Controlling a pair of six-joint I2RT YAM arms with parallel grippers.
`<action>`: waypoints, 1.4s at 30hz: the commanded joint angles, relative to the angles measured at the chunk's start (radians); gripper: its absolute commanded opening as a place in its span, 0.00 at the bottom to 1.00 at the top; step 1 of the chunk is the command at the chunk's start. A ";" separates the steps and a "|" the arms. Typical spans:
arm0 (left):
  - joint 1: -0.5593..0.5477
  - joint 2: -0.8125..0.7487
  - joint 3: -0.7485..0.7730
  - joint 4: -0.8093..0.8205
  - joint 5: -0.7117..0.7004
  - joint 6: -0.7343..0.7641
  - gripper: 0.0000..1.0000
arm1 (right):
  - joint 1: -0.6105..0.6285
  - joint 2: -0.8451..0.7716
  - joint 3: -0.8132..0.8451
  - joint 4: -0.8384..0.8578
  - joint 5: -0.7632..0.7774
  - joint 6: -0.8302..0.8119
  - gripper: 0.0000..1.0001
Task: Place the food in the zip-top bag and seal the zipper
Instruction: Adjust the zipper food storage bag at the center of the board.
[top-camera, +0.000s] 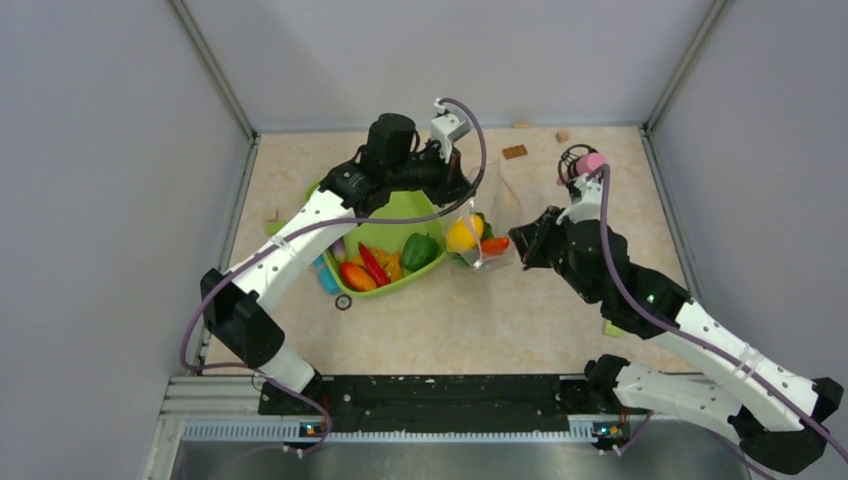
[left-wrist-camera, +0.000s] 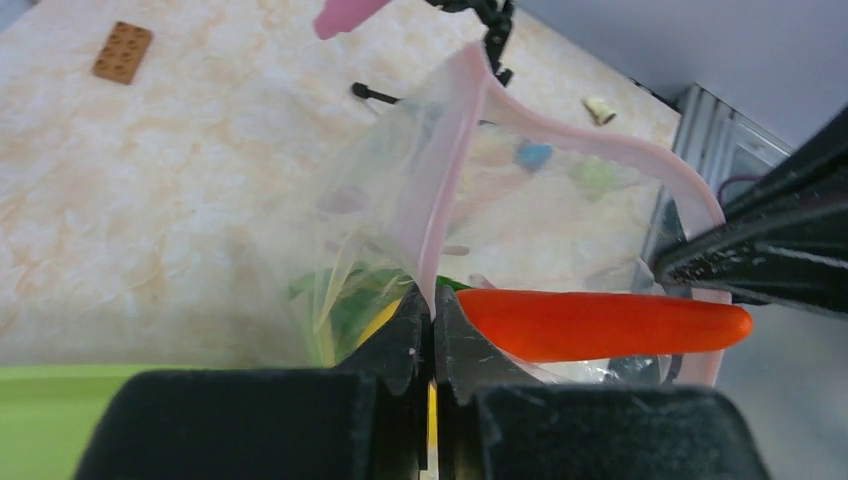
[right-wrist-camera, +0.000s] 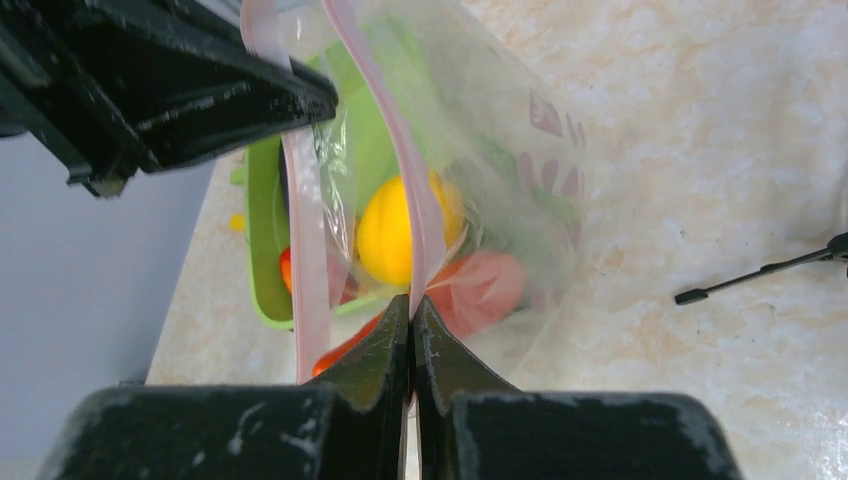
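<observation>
The clear zip-top bag (top-camera: 497, 215) hangs open between my two grippers, right of the tray. My left gripper (top-camera: 462, 203) is shut on the pink zipper (left-wrist-camera: 445, 170) on one side of the mouth. My right gripper (top-camera: 521, 241) is shut on the zipper (right-wrist-camera: 418, 200) on the other side. A yellow lemon (right-wrist-camera: 388, 232) and something green lie inside the bag. An orange carrot (left-wrist-camera: 600, 325) lies across the mouth. In the lime-green tray (top-camera: 390, 215) are a green pepper (top-camera: 420, 250), a red chilli (top-camera: 372, 263) and other produce.
Brown blocks (top-camera: 514, 152) lie on the table behind the bag, one also in the left wrist view (left-wrist-camera: 122, 52). A small black ring (top-camera: 343, 302) lies in front of the tray. A thin black rod (right-wrist-camera: 760, 270) lies right of the bag. Grey walls enclose the table.
</observation>
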 joint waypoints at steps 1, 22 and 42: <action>-0.003 -0.051 -0.026 0.070 0.156 0.029 0.00 | -0.003 -0.021 0.006 0.085 0.072 0.031 0.00; -0.019 -0.174 -0.224 0.182 0.074 -0.283 0.03 | -0.003 0.139 0.420 -0.196 0.071 -0.131 0.00; -0.046 -0.463 -0.834 0.323 -0.298 -0.626 0.83 | -0.003 0.275 0.033 0.097 -0.174 -0.133 0.00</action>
